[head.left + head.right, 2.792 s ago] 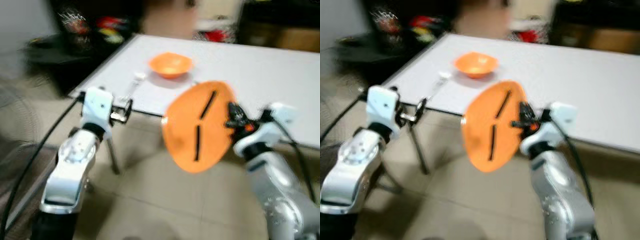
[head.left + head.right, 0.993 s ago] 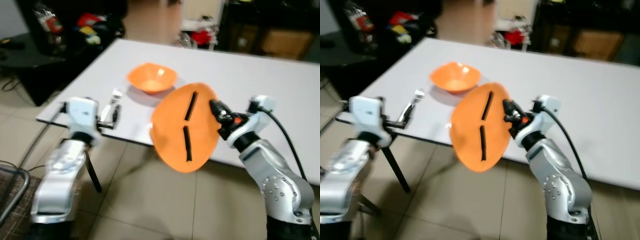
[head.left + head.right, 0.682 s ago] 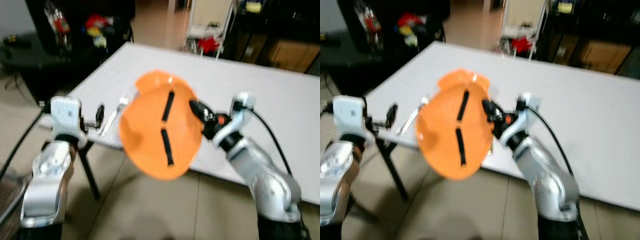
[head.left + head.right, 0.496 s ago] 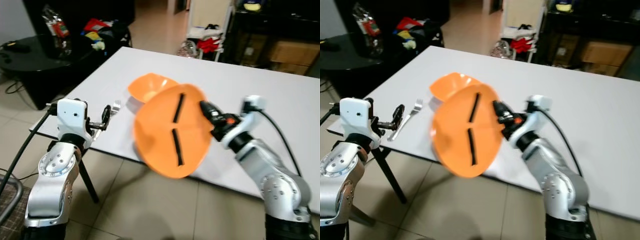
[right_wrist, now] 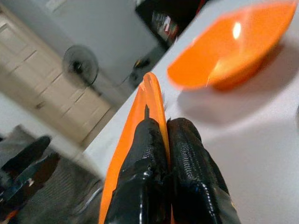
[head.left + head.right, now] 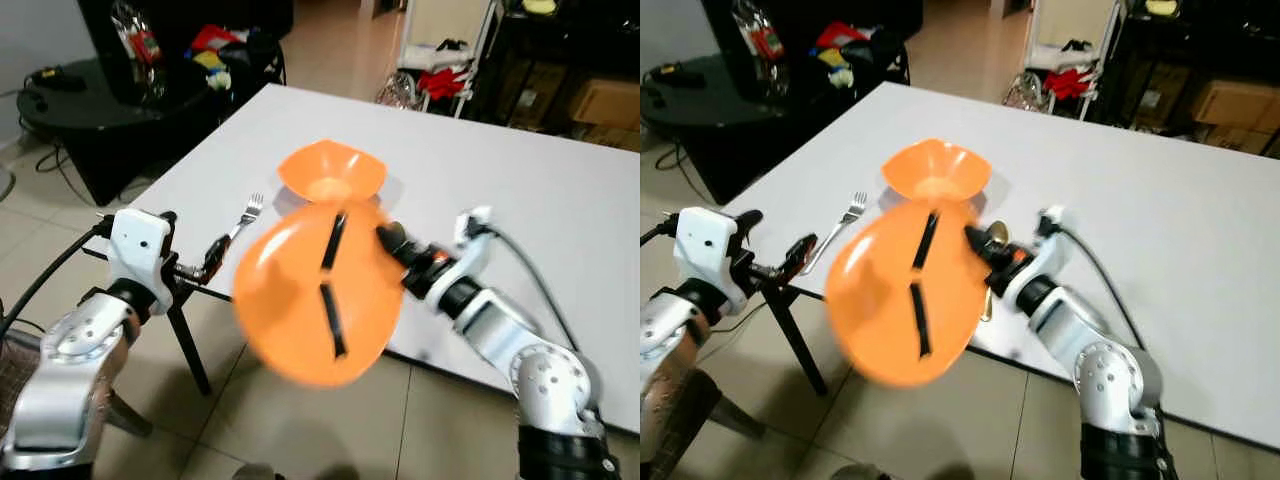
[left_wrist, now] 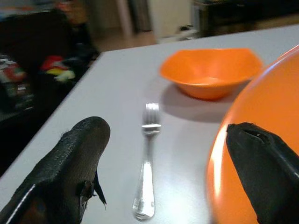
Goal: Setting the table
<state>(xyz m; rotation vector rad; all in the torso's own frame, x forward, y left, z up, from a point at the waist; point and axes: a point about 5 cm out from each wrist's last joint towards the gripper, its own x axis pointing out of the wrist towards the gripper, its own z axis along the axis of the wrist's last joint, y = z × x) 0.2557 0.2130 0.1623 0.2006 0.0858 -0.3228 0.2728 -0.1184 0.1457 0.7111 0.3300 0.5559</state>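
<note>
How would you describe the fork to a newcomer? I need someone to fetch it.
Find the large white table and go to its near left corner, by the left gripper. The fork lies there, tines pointing away, just left of the orange bowl. It is the only slim silver piece among orange dishes.

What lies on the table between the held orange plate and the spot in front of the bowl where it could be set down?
The right gripper is shut on the orange plate, held tilted over the table edge. A gold spoon lies just behind the plate; the fork lies left of it and the orange bowl beyond. Nothing else visible blocks it.
</note>
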